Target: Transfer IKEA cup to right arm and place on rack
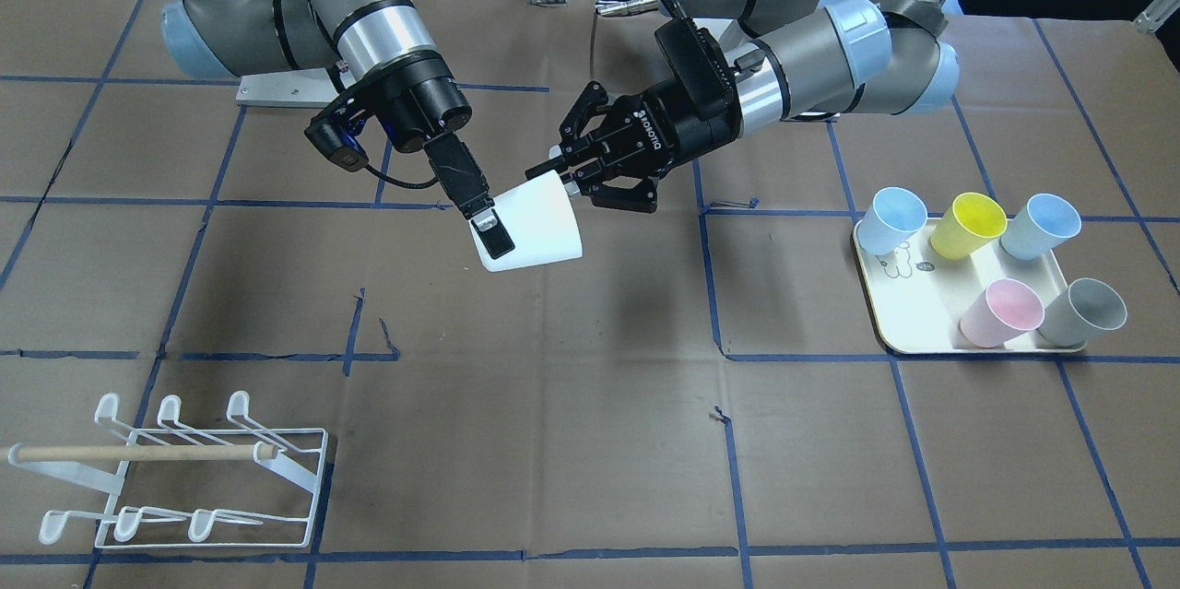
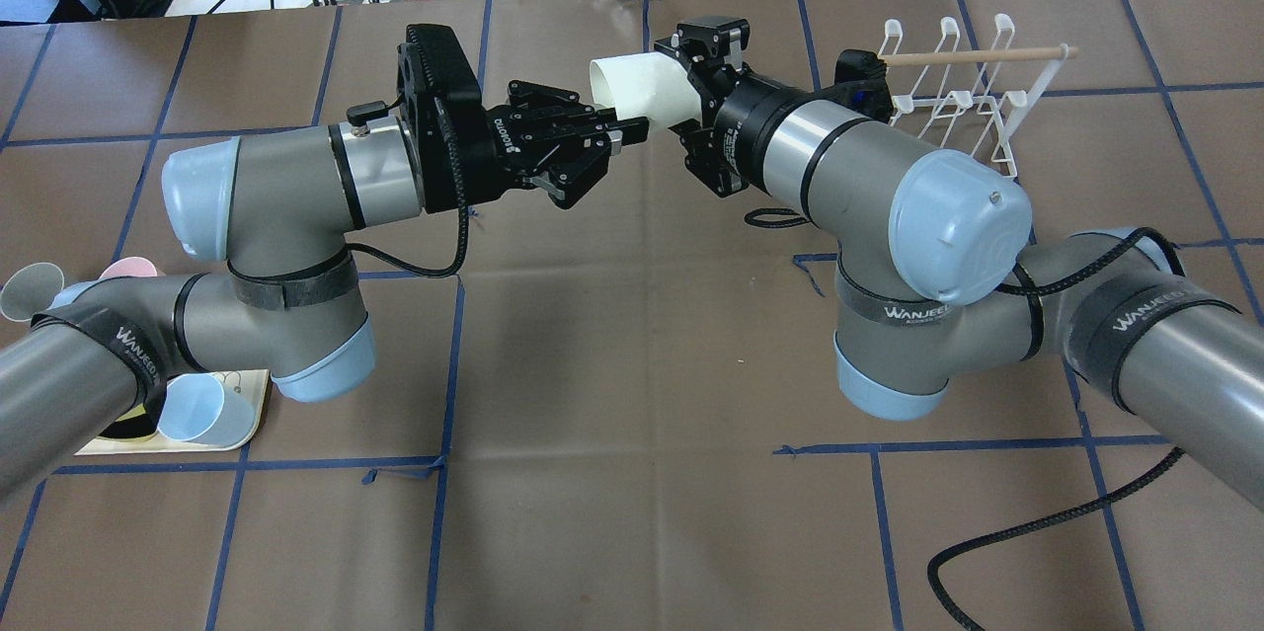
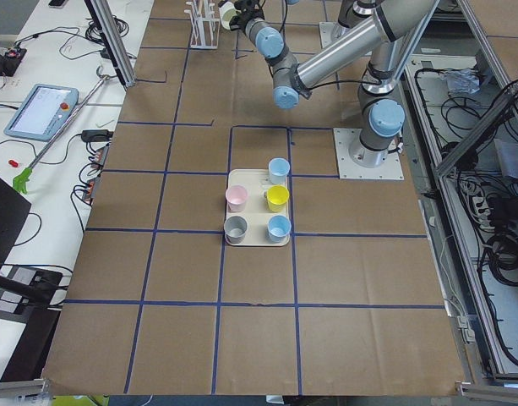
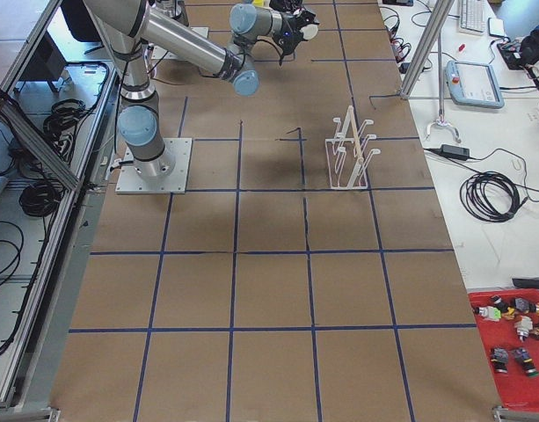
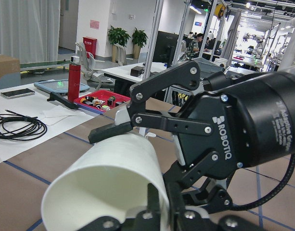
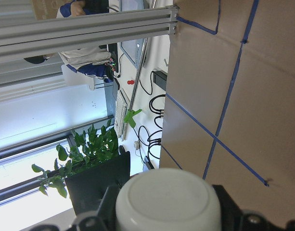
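Observation:
A white cup (image 1: 535, 225) hangs on its side in mid-air between both arms, above the table's middle. My right gripper (image 1: 493, 231) is shut on the cup's base end, with one pad flat on its side; in the right wrist view the cup's base (image 6: 169, 202) sits between the fingers. My left gripper (image 1: 556, 179) is closed on the rim at the mouth end. In the overhead view the cup (image 2: 642, 83) lies between the left gripper (image 2: 632, 129) and the right gripper (image 2: 691, 90). The white wire rack (image 1: 221, 469) stands empty on the right arm's side.
A cream tray (image 1: 922, 335) on the left arm's side holds several coloured cups, such as a yellow one (image 1: 968, 225). The rack also shows in the overhead view (image 2: 973, 98). Brown paper with blue tape lines covers the table.

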You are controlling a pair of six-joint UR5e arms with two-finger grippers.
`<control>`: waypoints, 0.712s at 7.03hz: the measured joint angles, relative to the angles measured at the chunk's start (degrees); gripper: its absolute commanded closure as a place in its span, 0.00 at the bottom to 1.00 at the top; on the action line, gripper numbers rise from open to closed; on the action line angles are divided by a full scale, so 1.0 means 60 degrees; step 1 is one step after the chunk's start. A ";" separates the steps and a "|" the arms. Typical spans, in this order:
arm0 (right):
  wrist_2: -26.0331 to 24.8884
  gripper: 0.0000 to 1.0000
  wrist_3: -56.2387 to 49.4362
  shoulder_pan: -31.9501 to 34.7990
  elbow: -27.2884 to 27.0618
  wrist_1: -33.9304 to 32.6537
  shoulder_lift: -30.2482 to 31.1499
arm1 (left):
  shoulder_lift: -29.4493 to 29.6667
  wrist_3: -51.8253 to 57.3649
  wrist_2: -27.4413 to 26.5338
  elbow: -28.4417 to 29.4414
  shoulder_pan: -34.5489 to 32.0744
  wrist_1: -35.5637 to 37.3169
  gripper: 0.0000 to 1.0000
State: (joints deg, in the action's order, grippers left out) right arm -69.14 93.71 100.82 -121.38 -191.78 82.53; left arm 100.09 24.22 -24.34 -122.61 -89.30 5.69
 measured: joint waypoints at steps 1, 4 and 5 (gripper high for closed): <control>-0.0001 0.54 -0.0003 -0.0001 0.0013 -0.0001 0.0000 | 0.0019 -0.0016 -0.0018 0.0006 0.0000 0.0140 0.02; -0.0009 0.64 -0.0161 -0.0030 0.0257 -0.0007 -0.0106 | -0.0039 -0.0208 -0.0038 0.0025 0.0074 0.0237 0.01; -0.0027 0.69 -0.0465 -0.0109 0.0496 -0.0008 -0.0274 | -0.0084 -0.0248 -0.0042 0.0028 0.0334 0.0201 0.01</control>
State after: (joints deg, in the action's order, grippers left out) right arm -69.30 90.93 100.16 -118.41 -191.82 80.88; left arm 99.59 22.73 -24.59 -122.45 -87.30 6.89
